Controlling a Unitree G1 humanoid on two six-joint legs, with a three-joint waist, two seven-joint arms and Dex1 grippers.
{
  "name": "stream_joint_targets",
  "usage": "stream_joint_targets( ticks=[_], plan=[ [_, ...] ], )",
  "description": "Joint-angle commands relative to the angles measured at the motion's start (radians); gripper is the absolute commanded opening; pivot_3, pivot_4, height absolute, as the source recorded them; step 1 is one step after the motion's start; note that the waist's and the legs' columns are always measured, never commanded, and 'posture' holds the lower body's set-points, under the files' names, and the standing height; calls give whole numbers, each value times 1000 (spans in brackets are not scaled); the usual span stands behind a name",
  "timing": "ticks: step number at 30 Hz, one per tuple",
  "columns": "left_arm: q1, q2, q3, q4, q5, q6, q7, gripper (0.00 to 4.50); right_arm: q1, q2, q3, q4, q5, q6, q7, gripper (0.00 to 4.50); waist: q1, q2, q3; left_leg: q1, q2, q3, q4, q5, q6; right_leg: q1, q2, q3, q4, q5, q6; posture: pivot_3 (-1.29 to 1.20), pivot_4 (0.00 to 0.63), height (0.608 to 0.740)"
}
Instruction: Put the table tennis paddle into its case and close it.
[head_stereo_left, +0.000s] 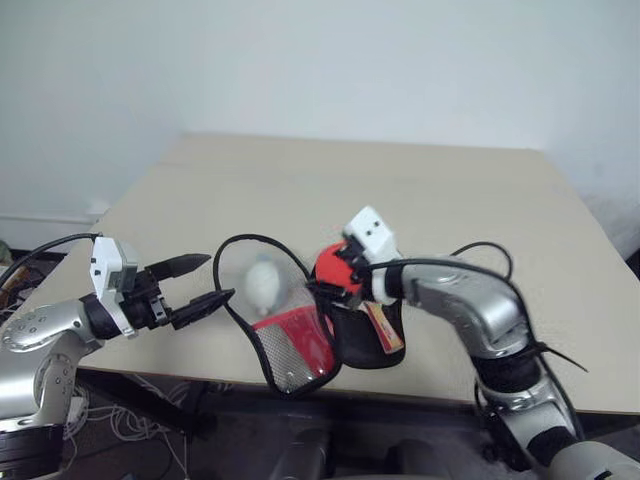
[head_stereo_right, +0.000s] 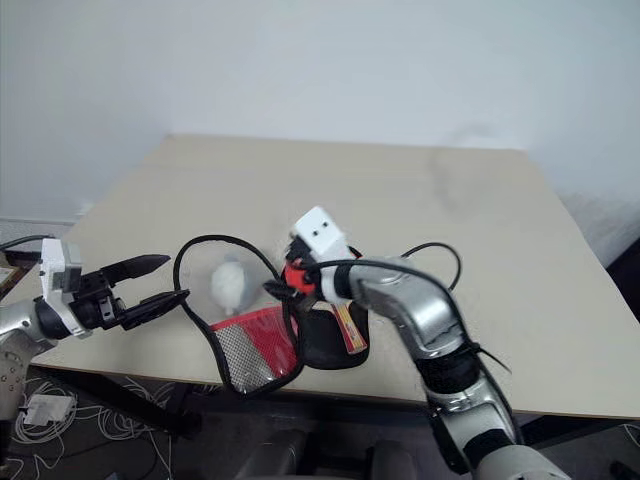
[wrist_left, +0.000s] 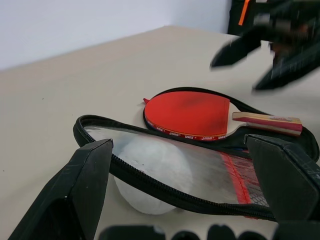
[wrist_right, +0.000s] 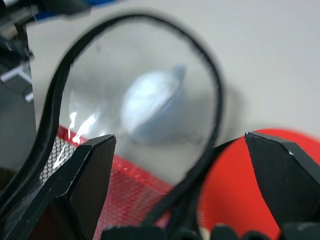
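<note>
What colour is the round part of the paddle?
Red. The paddle face shows best in the left wrist view, lying on the open case.

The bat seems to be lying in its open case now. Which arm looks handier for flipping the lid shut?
Probably the left. Its open claw sits right beside the raised lid, while the right claw, also open, hovers over the bat.
</note>
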Motion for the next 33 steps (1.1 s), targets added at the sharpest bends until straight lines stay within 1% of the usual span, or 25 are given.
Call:
stream_joint_targets(
  ticks=[1,2,6,8,10,12,15,17,19,22,27,28,33],
  plan=[
    [-6,40,76,-3,-37,11,-22,4500,12,-142,-122,16,43,-78,99,4460,0,0,0,0,0,0,0,0,0,0,0,0,0,0,0,0,0,707],
    [1,45,90,-2,-43,14,-25,4500,24,-187,-147,35,48,-105,123,4460,1,0,0,0,0,0,0,0,0,0,0,0,0,-1,0,0,0,707],
    [43,53,144,14,-36,4,-42,4500,60,-300,-230,103,77,-166,186,4460,-3,1,0,0,0,1,0,0,0,0,-2,1,-1,-3,-1,0,0,707],
    [75,63,199,37,-22,-12,-42,4500,90,-371,-268,157,65,-196,211,4460,-4,0,0,0,1,2,-1,0,0,-1,-3,3,-1,-3,-1,0,0,707],
    [98,74,248,80,-14,-23,-40,4500,112,-415,-284,187,60,-214,221,4460,-4,0,0,0,1,2,0,0,0,-1,-3,3,-1,-2,-2,0,0,707],
    [120,79,280,131,4,-46,-42,4500,121,-431,-289,194,67,-224,223,4460,-5,1,0,0,2,2,0,0,0,-1,-4,3,-1,-3,-1,0,0,707],
    [129,72,300,199,28,-77,-23,4500,117,-422,-285,185,75,-221,209,4460,-4,1,0,0,2,3,0,0,0,-2,-4,6,-1,-4,1,0,0,707],
    [129,50,285,230,49,-99,1,4500,107,-401,-280,171,83,-210,192,4460,-3,1,0,-1,2,2,0,0,0,-2,-5,9,-2,-4,1,0,0,707],
    [129,5,253,207,44,-92,28,4500,108,-381,-274,165,90,-211,184,4460,0,1,0,-3,1,2,0,-1,0,-2,-6,9,-2,-4,1,0,0,707],
    [138,-59,200,134,26,-34,75,3912,112,-356,-265,154,96,-206,166,4500,2,0,0,-5,0,2,1,0,0,-3,-7,8,-2,-2,-2,0,0,707],
    [169,-111,143,69,2,59,111,2204,118,-318,-250,89,124,-170,139,4500,0,-1,0,-5,0,2,2,0,0,-3,-6,7,-2,-1,-3,0,0,707],
    [174,-122,130,50,-1,74,123,1797,121,-311,-244,71,131,-162,133,4500,-1,-1,0,-5,1,2,2,0,0,-4,-6,7,-1,-1,-3,0,0,707],
    [209,-192,48,-94,-25,157,188,118,148,-315,-232,15,146,-148,124,4500,0,-1,0,-5,0,2,2,0,0,-3,-6,7,-1,-1,-3,0,0,707]
  ],
)
